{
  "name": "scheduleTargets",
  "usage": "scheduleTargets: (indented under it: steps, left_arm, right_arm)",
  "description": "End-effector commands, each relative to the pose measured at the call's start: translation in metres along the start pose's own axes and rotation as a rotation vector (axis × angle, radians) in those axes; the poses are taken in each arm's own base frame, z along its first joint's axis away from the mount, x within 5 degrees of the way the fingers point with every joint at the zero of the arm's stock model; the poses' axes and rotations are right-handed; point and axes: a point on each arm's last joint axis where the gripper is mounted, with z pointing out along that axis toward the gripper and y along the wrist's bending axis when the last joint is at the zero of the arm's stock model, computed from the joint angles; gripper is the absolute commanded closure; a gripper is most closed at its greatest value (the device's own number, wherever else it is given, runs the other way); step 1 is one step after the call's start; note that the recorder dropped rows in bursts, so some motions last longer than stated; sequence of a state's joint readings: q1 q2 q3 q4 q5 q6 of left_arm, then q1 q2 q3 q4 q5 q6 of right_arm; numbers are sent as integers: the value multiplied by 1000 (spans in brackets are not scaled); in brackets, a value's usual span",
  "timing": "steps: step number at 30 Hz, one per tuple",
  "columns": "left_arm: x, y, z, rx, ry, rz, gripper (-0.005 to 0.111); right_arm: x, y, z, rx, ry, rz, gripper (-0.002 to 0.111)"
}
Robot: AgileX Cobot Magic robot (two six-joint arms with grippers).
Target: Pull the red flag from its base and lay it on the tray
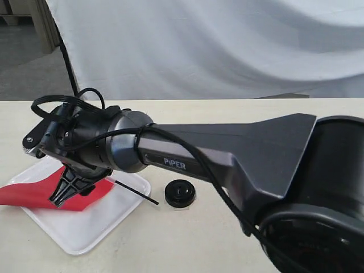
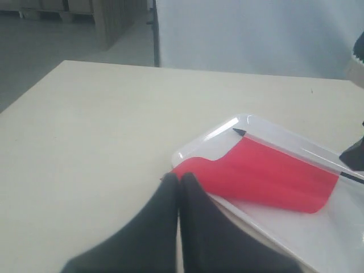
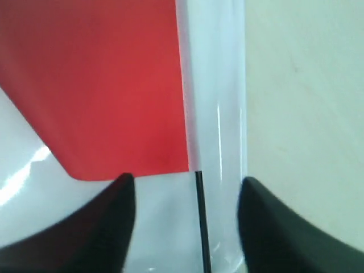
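The red flag lies flat on the white tray, its cloth overhanging the tray's left rim. Its black stick pokes out over the right rim. The black base stands on the table just right of the tray, with no flag in it. My right gripper hovers low over the tray. In the right wrist view this gripper is open, the stick running untouched between its fingers below the cloth. My left gripper is shut on nothing high above the table, short of the tray and the flag.
The right arm's dark forearm stretches across the table from the right and hides much of it. A white cloth backdrop hangs behind the table. Bare beige tabletop spreads beside the tray.
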State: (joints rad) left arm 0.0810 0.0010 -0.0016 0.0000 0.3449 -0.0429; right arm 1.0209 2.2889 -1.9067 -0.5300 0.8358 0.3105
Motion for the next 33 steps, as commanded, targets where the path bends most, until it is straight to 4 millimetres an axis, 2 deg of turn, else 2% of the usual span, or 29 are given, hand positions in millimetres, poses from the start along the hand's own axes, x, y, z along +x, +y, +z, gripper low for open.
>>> scheduleTargets:
  steps: [1,2,5,8,10,14,20,23,26,27,30,33]
  left_arm:
    - [0,0,0,-2,-1,1,107]
    - [0,0,0,-2,-1,1,107]
    - [0,0,0,-2,-1,1,107]
    - [0,0,0,-2,-1,1,107]
    - [0,0,0,-2,-1,1,107]
    - [0,0,0,-2,-1,1,107]
    - [0,0,0,-2,-1,1,107]
    - [0,0,0,-2,-1,1,107]
    - [0,0,0,-2,-1,1,107]
    - [0,0,0,-2,-1,1,107]
    - [0,0,0,-2,-1,1,107]
    - [0,0,0,-2,-1,1,107]
  right_arm:
    - [8,-4,-3,-12,85,-2,100]
    - [12,-3,0,-38,106,2,108]
    - [26,-7,10,-131,144,2,108]
    - [38,-27,14,-183,154,83,108]
    - [44,-41,8,-214,132,138,108]
    - [55,-75,-18,-251,53,223,108]
    - [98,-140,-43,-183,56,381,108]
    - [133,-173,-50,-139,93,483,108]
    - [176,-203,-58,-79,109,618,108]
    - [197,-214,-59,-50,125,675,108]
    - [243,-237,-72,15,159,800,108]
    - [286,-254,-94,76,215,921,108]
